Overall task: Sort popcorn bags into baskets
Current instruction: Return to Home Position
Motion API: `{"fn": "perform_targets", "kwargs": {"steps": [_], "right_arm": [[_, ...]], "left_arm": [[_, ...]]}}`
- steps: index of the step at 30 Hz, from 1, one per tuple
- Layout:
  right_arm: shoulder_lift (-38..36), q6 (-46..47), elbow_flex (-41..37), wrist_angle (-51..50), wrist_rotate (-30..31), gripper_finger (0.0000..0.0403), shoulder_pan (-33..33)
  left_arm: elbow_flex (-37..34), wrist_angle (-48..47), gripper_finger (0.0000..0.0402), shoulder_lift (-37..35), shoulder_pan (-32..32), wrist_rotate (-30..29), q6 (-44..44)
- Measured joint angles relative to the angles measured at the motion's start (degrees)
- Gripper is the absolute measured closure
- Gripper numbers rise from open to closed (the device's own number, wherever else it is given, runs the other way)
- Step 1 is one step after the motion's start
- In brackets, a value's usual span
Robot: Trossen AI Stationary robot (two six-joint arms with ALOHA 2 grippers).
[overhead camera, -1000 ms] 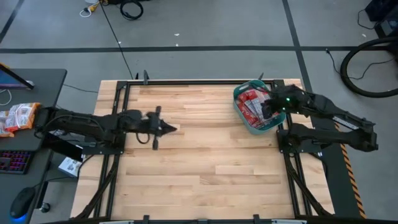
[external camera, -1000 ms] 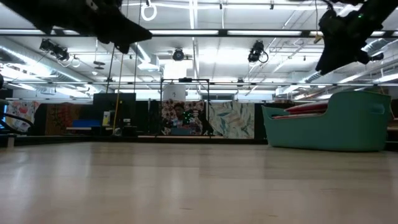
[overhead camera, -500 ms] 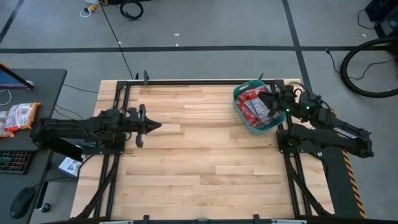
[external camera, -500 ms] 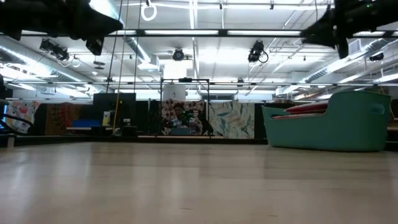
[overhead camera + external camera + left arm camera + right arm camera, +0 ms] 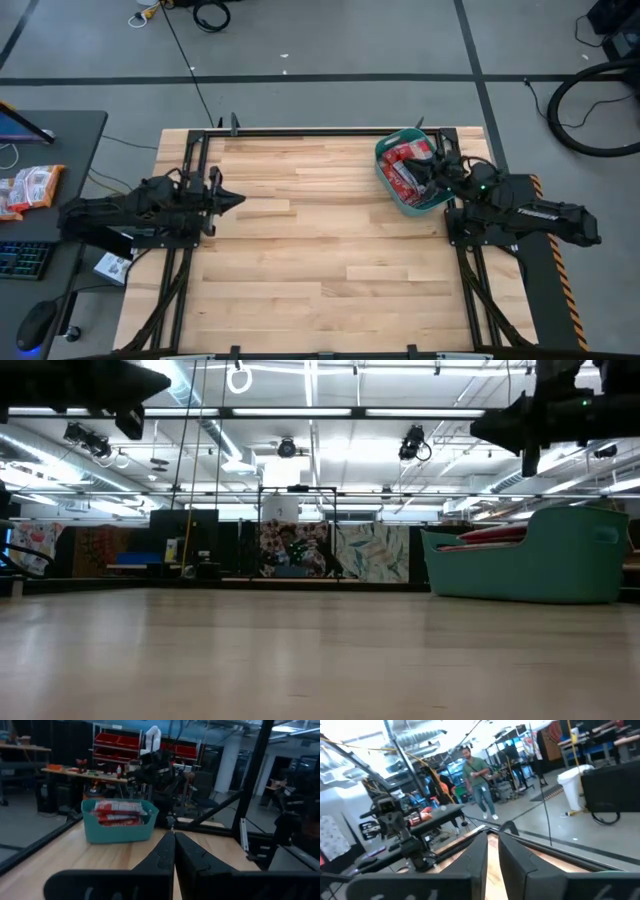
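**Teal basket of red bags in the far right corner, both arms drawn in at the sides**

The wooden table (image 5: pixel 330 250) carries only one thing, the basket (image 5: pixel 381 160). It stands in the far right corner. Its long axis runs from the far edge toward the near edge, and it slants a little to the right. The popcorn bags (image 5: pixel 402 166) are all inside it. In the left wrist view they lie flat in a pile (image 5: pixel 119 809) that rises over the rim. Their long sides go along the long wall of the basket (image 5: pixel 120 832).

The left arm is raised at the left side of the table. The left gripper (image 5: pixel 230 197) points to the right, and its fingers (image 5: pixel 165 851) are pressed together with nothing between them. The right gripper (image 5: pixel 428 172) hangs over the basket. It is empty, and its fingers (image 5: pixel 476 854) stand close, with only a thin slit between them.

In the high view the right gripper hides part of the basket, so I cannot count the bags, and their printing cannot be read. In the low view only a red edge (image 5: pixel 495 535) shows above the basket wall (image 5: pixel 540 565), and both arms are cut off at the top.
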Motion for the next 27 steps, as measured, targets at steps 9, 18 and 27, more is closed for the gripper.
{"fn": "perform_targets", "kwargs": {"steps": [9,18,27], "right_arm": [[-1.31,-2.71,-5.62,7.9,-1.29,0.0393,3.79],[-9.83,-7.76,-5.87,6.5,-8.98,0.0381,4.46],[-13.48,-5.3,-9.01,2.96,-8.81,0.0388,4.46]], "left_arm": [[-7.89,2.0,0.0392,-7.76,-0.57,-5.21,-2.89],[-7.63,-4.5,0.0392,-12.55,-0.13,-6.2,-2.56],[-7.81,-0.86,0.0392,-12.82,-0.2,-7.33,0.1]]}}
